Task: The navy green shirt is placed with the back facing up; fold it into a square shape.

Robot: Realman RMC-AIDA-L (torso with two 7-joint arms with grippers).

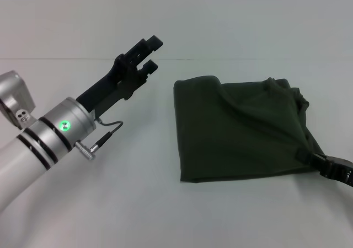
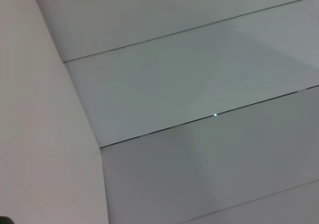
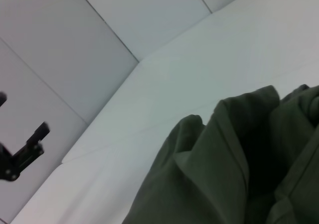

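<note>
The navy green shirt (image 1: 242, 129) lies on the white table (image 1: 138, 204), already folded into a rough, thick rectangle with its plain olive knit uppermost. The edge of the shirt toward the left arm is a smooth, straight fold; the edge nearest the robot is also fairly straight. The far side, away from the robot, is lumpier, with a raised ridge of cloth running diagonally down across the top layer to the shirt's near right corner.

At that near right corner the right gripper (image 1: 311, 158) has hold of the shirt: its black fingers are pinched on a bunched bit of fabric, and the cloth draws up into creases toward them. From the right wrist view the shirt (image 3: 234, 174) fills the near field as heaped, overlapping folds, with the table (image 3: 199, 69) stretching away behind it.

The left gripper (image 1: 151, 54) hangs in the air well apart from the shirt, beyond its smooth folded edge, touching nothing. Its two black fingers stand parted, with a clear gap between them and nothing held. It also shows small in the right wrist view, far off from the shirt.
</note>
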